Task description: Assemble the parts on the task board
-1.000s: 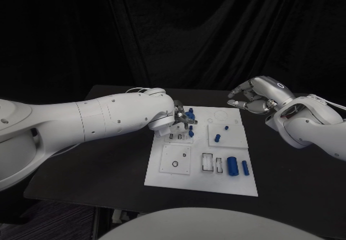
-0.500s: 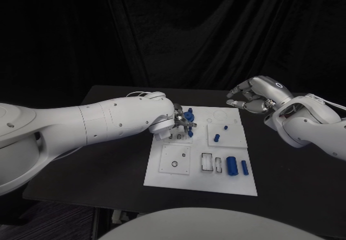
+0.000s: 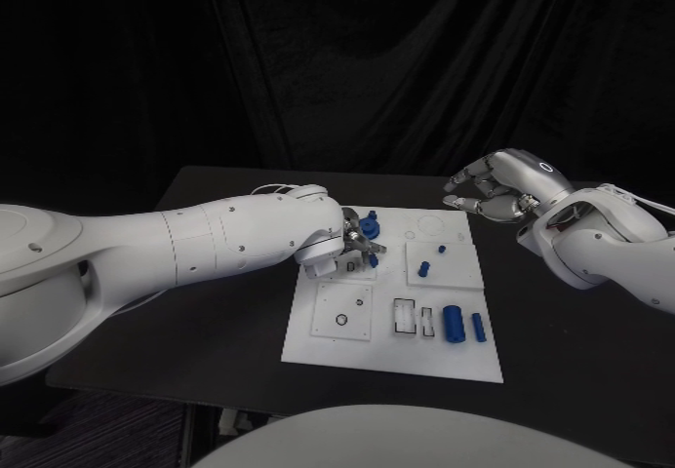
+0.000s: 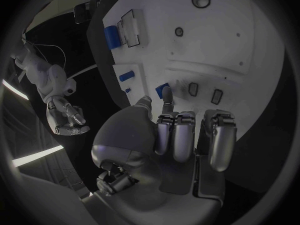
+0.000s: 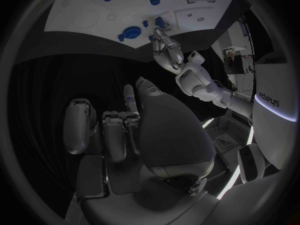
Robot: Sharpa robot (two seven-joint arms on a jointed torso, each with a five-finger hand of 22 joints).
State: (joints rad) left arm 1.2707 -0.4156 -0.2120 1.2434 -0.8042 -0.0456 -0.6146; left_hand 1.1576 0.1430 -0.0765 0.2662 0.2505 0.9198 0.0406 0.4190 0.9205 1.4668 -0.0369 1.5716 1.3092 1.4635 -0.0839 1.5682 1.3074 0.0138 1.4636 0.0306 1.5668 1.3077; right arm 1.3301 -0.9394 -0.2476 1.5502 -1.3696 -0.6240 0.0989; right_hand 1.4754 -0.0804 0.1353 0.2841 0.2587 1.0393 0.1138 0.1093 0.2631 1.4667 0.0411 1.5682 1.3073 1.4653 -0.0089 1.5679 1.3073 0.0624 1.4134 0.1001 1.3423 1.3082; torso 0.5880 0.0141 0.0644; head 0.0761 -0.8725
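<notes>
In the head view, the task board (image 3: 352, 341) was a white rectangular plate lying flat in the middle of the black table (image 3: 211, 322), its long axis running away from the robot. It carried several raised square panels with small slots and rings. Near its close right corner a thick blue cylinder (image 3: 453, 324) and a thinner blue pin (image 3: 478, 328) lay side by side, both lengthwise along the board. A small blue peg (image 3: 423, 266) and a tiny blue piece (image 3: 442, 249) sat on the right middle panel. A blue gear-like part (image 3: 372, 223) stood at the far left edge. The left arm reached in over the board's far left part, and the left hand (image 3: 347, 249) hung just beside that part, fingers pointing down at the board. The right hand (image 3: 493, 195) hovered beyond the board's far right corner, above the table, fingers curled inward around nothing.

In the left wrist view, the left hand (image 4: 181, 135) had its fingers bent forward over the board (image 4: 250, 45), with a short blue peg (image 4: 162, 91) at the fingertips; whether it was pinched cannot be told.

In the right wrist view, the right hand (image 5: 125, 130) was clenched on nothing, well apart from the board (image 5: 81, 10).
</notes>
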